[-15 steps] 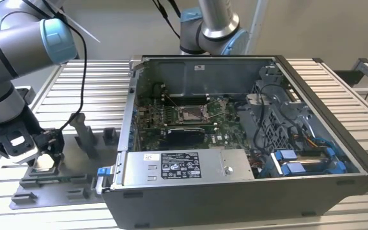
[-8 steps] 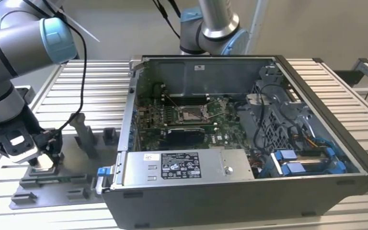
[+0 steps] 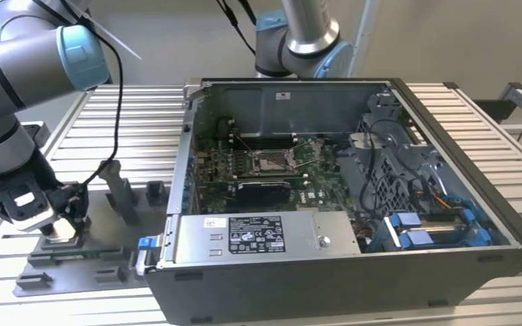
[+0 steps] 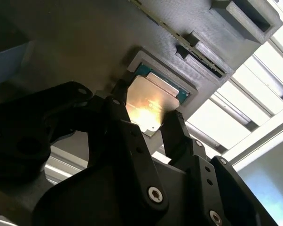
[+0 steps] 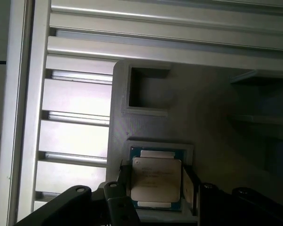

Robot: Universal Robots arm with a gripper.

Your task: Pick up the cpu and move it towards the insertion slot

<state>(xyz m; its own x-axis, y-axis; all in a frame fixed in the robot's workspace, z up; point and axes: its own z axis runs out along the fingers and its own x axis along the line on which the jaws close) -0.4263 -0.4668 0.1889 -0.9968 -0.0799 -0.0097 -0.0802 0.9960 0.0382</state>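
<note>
The open case (image 3: 334,272) takes up the middle and the exterior view's right of the slatted table (image 3: 134,115), laid on its side so the board faces up. The arm (image 3: 7,102) bends down at the exterior view's left, over the gray plate (image 3: 107,231) that lies just beside the case. The plate's blocks and pockets probably keep each part at a known place.

The slot (image 3: 274,161) sits mid-board inside the case with its frame open, well apart from the gripper (image 3: 59,231).

The cpu (image 5: 156,176) lies flat in a square pocket (image 5: 132,148) of the plate, metal top up. In both wrist views the gripper (image 4: 147,103) is set astride it from above, a jaw at each of two opposite edges. I cannot tell whether it has closed on the chip or merely brackets it. The cpu has not been lifted.
</note>
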